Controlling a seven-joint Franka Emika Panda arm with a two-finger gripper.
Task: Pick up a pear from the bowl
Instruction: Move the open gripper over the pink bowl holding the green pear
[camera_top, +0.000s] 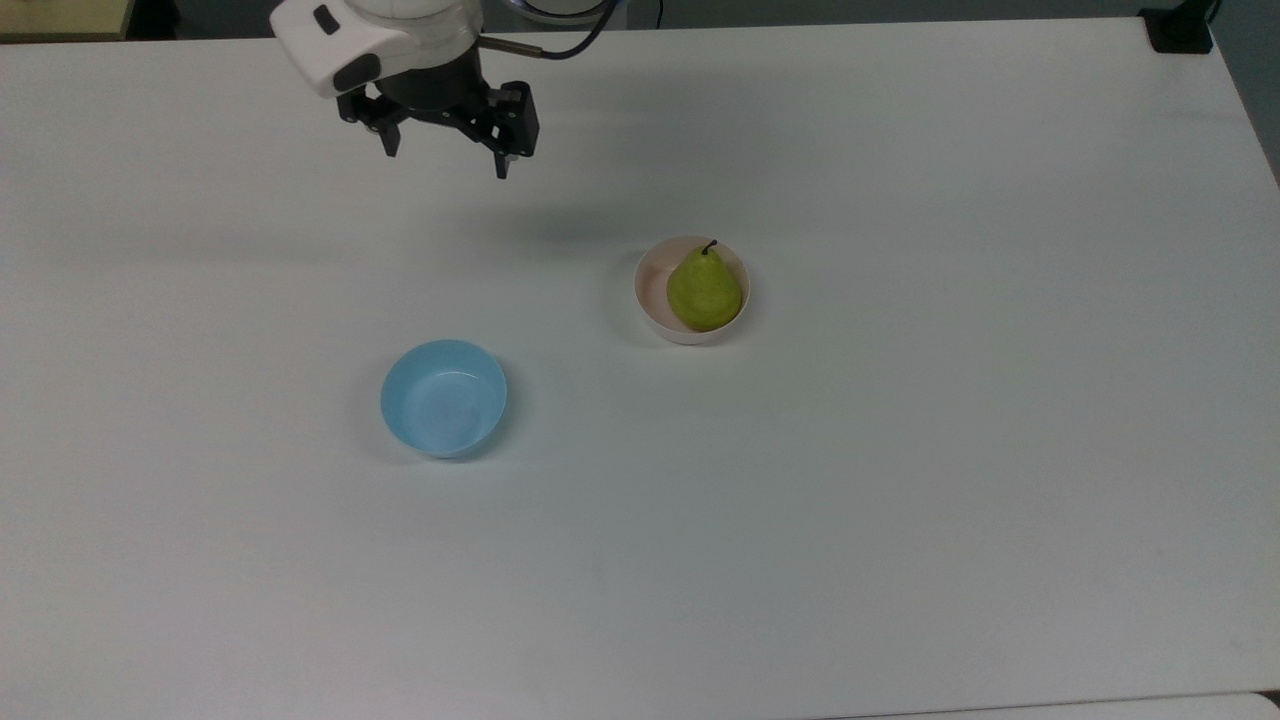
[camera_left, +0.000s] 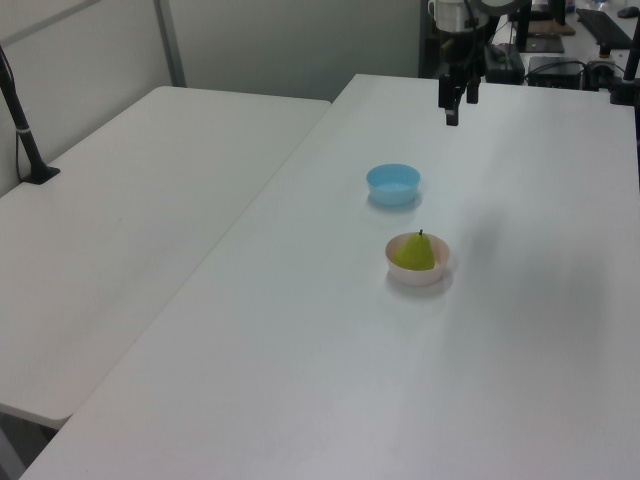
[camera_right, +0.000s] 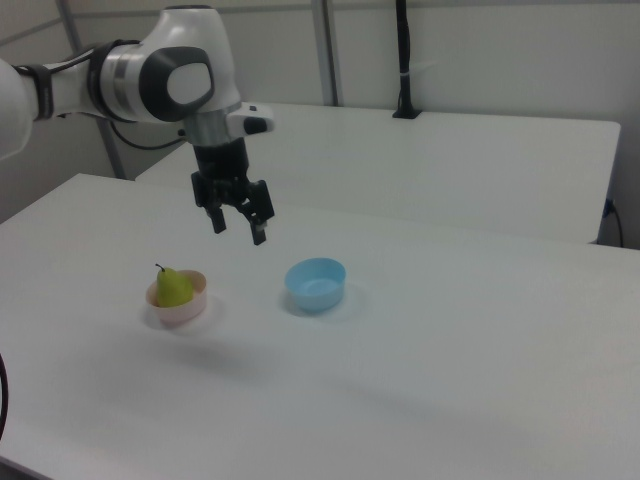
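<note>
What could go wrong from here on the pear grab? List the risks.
1. The pear fills most of the small pink-white bowl, so a finger coming down may strike the rim and shove or tip the light bowl.
2. The pear stands stem-up and tapers upward; a high grip may slip off the smooth skin.
3. The open gripper hangs well away, toward the top view's upper left, with the blue bowl also near; a long move leaves room for misalignment.
</note>
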